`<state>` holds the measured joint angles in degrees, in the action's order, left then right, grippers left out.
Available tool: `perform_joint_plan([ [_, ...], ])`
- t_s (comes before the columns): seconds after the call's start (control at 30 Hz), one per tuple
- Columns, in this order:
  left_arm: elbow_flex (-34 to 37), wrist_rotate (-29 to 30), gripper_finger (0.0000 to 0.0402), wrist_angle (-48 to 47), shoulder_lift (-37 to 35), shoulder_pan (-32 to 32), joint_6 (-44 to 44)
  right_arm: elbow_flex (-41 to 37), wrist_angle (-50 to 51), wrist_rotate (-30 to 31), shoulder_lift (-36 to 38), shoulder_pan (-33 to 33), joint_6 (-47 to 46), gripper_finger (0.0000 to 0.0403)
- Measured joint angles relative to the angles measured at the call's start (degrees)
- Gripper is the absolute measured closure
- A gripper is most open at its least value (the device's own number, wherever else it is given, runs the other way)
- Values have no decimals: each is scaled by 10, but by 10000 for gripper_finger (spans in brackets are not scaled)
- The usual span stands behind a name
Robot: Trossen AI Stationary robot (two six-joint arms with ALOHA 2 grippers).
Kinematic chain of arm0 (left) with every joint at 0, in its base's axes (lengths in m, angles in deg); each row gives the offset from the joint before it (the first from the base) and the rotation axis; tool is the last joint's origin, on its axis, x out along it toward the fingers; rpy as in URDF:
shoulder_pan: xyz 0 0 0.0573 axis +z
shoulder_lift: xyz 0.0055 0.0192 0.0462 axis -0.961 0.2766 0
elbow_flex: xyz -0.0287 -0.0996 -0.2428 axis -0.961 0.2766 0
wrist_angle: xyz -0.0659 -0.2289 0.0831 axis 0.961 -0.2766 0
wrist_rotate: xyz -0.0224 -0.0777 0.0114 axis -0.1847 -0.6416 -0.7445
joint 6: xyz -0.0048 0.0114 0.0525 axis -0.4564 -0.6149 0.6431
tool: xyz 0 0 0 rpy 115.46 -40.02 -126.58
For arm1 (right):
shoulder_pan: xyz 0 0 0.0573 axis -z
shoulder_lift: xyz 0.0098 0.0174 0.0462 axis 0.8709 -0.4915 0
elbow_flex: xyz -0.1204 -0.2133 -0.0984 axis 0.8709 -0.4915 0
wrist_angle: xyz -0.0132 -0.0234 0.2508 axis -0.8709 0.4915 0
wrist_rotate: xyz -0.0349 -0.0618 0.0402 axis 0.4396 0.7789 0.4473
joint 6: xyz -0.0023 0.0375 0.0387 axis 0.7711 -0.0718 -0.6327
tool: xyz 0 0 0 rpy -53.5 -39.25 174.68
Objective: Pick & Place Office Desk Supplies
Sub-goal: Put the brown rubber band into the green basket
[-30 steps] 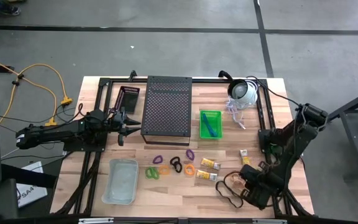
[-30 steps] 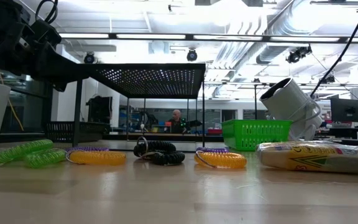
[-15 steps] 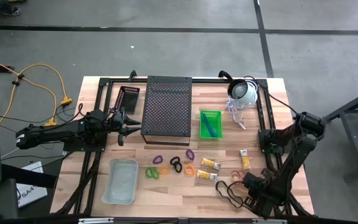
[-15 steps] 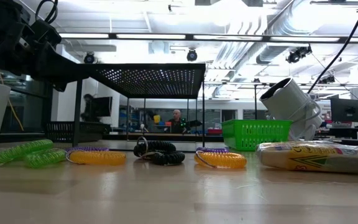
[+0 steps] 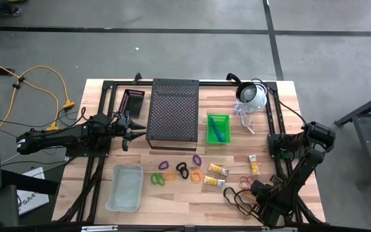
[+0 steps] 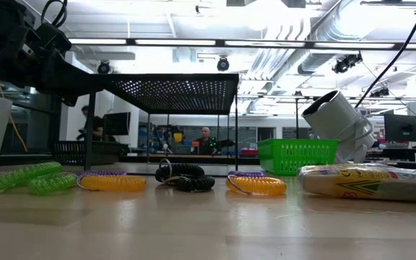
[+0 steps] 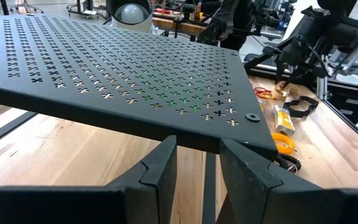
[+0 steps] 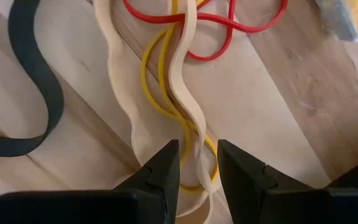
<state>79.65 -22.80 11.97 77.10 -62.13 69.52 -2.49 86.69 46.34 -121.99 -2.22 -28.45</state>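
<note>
The desk supplies lie along the near half of the table: coloured coil loops (image 5: 179, 173), yellow-and-white packets (image 5: 216, 171) and a tangle of rubber bands (image 5: 239, 195). My right gripper (image 5: 256, 192) points down over that tangle, open by a narrow gap. In the right wrist view its fingers (image 8: 199, 165) stand on either side of the near end of a cream band (image 8: 185, 106) and a yellow band (image 8: 157, 81). A red band (image 8: 229, 25) and a wide black band (image 8: 36, 93) lie beside them. My left gripper (image 7: 197, 165) waits open at the left of the black perforated shelf (image 5: 172, 109). My right gripper comes at the cream and yellow bands from above, one finger on each side of their looped end (image 8: 194, 146). The bands lie slack and flat on the table. I cannot tell whether the fingers touch them.
A clear tray (image 5: 126, 187) lies at the near left. A green basket (image 5: 218, 128) stands right of the shelf and a small dark basket (image 5: 133, 100) left of it. A white dome device (image 5: 253, 95) with its cable sits at the far right. Black frame rails run along both table sides.
My right gripper has sunk toward the rubber bands and shifted a little toward the table's near edge, still pointing down. The gap between its fingers looks the same. In the room behind, a person has come into view at the left.
</note>
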Motion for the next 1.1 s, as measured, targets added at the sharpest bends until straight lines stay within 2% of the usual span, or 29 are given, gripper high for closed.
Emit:
perform_joint_plan([
  [0.2,0,0,284,0,0,0,0,0,0,-2,0,0,0,317],
  [0.5,0,0,284,0,0,0,0,0,2,-1,0,0,1,394],
  [0.93,0,0,284,0,0,0,0,1,20,3,19,5,6,401],
  [1.1,0,0,284,0,0,0,0,31,105,28,40,18,44,401],
])
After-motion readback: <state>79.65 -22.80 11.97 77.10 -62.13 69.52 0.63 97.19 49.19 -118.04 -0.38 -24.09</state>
